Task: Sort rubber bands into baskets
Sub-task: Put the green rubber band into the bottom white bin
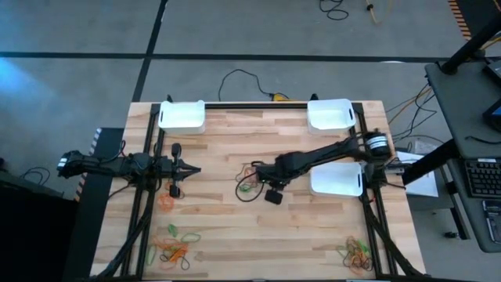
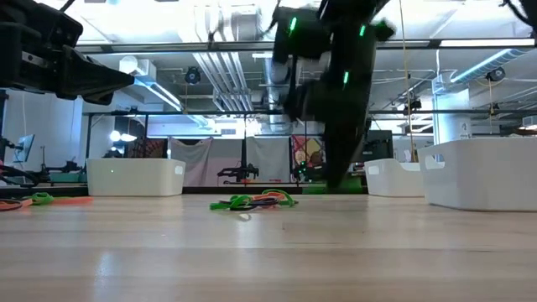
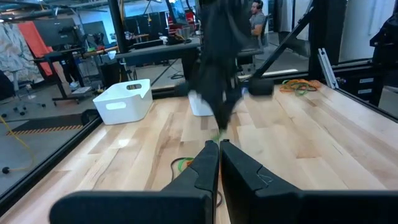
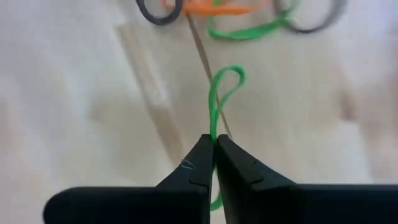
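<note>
Bands lie in several clusters on the wooden table (image 1: 313, 235). At its middle, a small tangle of orange, green and dark loops (image 1: 249, 177) sits on the boards, and one green band (image 4: 224, 93) from this tangle is pinched between the tips of the right gripper (image 4: 214, 144), whose fingers are pressed together on it (the loop bulges out ahead of the tips, the other end trailing back beneath them). Just past the pinched band lie another green loop, an orange one and two dark ones. In the high view the right gripper (image 1: 254, 177) sits at the edge of the middle tangle, its arm reaching in from the table's right side.

Three white baskets stand on the table: one (image 1: 182, 116) at the far left corner, one (image 1: 329, 114) at the far right corner, and a third (image 1: 337, 180) at the right edge, beside the right arm. What lies inside them cannot be told.

More bands lie near the front edge: a pile (image 1: 174, 249) of orange and green loops toward the front left corner, and a second pile (image 1: 357, 252) toward the front right corner. Several bands, orange ones among them, lie left of the middle tangle.

Over the table's left part hangs the left gripper (image 1: 196, 170), fingers pressed together on nothing, pointing toward the middle tangle.
</note>
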